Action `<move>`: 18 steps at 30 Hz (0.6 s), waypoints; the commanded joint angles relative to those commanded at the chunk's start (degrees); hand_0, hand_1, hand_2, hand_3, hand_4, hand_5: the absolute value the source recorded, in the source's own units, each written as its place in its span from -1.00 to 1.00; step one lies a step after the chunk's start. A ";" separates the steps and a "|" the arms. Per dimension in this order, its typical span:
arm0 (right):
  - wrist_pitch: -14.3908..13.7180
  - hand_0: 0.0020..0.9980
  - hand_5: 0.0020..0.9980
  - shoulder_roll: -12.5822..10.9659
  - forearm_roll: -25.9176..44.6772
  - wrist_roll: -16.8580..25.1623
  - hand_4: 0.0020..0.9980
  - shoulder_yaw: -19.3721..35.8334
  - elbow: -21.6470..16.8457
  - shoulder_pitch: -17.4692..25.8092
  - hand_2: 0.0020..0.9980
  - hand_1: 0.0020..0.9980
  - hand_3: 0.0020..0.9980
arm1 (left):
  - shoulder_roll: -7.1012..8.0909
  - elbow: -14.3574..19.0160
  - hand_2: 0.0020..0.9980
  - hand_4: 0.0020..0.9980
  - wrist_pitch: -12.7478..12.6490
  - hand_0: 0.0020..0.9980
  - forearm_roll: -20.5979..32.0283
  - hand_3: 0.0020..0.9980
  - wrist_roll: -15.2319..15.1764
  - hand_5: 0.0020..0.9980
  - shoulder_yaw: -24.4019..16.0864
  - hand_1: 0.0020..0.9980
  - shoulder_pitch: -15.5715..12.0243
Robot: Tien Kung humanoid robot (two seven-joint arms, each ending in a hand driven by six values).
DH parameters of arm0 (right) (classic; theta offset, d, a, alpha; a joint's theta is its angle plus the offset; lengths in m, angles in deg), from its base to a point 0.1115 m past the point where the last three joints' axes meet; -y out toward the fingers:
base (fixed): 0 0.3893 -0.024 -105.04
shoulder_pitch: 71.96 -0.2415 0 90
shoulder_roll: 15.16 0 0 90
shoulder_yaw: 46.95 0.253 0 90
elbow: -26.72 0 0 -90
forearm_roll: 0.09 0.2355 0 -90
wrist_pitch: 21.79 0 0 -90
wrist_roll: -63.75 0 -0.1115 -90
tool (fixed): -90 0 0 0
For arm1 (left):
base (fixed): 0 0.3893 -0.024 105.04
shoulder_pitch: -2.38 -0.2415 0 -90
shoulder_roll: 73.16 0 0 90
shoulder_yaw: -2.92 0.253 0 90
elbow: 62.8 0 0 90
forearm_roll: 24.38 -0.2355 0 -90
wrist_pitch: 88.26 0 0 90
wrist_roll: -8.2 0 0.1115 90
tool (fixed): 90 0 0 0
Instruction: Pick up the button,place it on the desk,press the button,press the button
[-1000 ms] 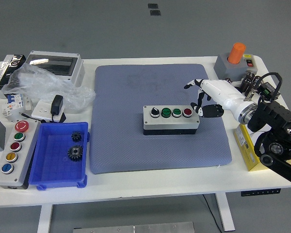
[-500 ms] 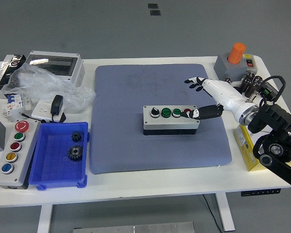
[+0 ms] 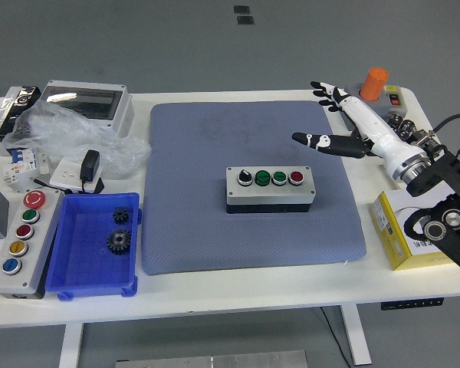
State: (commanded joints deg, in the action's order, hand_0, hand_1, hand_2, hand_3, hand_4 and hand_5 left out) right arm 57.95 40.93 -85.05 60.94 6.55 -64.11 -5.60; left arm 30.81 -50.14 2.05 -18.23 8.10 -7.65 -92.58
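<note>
1. While the right hand [image 3: 345, 123] hangs above the far right part of the mat [image 3: 253, 184], its fingers are spread wide and it holds nothing; the thumb [image 3: 316, 140] points toward the mat's middle.
2. The button box [image 3: 271, 188] sits on the mat, slightly right of the mat's centre, clear of the hand.
3. The box top carries four controls in a row: a black-and-white knob [image 3: 245, 177] at the left, two green buttons [image 3: 271, 179] in the middle and a red button [image 3: 296, 178] at the right.
4. The mat lies on the table [image 3: 215, 295] and covers its middle.
5. Left of the mat, near the front, stands a blue tray [image 3: 65, 272] holding two black gears [image 3: 119, 230].
6. Left of the tray lies a grey panel [image 3: 19, 245] with red, green, red, yellow and blue buttons in a column.
7. Left of the mat, toward the back, are a clear plastic bag [image 3: 69, 134], a grey enclosure [image 3: 88, 103] and a black adapter [image 3: 90, 169] on a white socket.
8. Right of the mat, at the back corner, a grey base with an orange knob [image 3: 374, 83] stands just behind the hand.
9. Right of the mat, near the front, lies a yellow box [image 3: 391, 230] partly under the black right arm [image 3: 445, 207].
</note>
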 joint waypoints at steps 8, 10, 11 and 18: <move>0.41 0.88 0.39 -0.58 -10.73 -5.73 1.00 -5.84 -3.34 -3.75 0.95 0.84 1.00 | -0.03 0.02 0.39 0.51 -0.06 0.44 -0.24 0.41 -0.09 -0.01 -0.38 0.53 0.11; 1.07 0.88 0.39 -0.76 -13.49 -7.12 1.00 -6.90 -3.91 -4.78 0.95 0.84 1.00 | -0.04 0.02 0.39 0.51 -0.05 0.44 -0.23 0.41 -0.09 -0.01 -0.37 0.53 0.09; 1.63 0.91 0.40 -0.89 -15.14 -8.00 1.00 -7.95 -4.06 -5.63 0.97 0.86 1.00 | -0.04 0.01 0.38 0.51 -0.04 0.43 -0.19 0.42 -0.10 -0.01 -0.33 0.53 0.07; 6.20 0.93 0.40 -1.62 -22.53 -12.19 1.00 -15.40 -3.95 -10.75 0.97 0.88 1.00 | 0.06 0.02 0.39 0.51 -0.11 0.44 -0.23 0.42 -0.21 -0.02 -0.39 0.53 0.26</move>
State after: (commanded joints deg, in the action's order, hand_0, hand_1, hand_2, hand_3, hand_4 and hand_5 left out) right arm 64.15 39.31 -107.58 48.74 -8.85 -68.06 -16.35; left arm 30.87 -50.11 1.94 -18.45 7.88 -8.04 -92.32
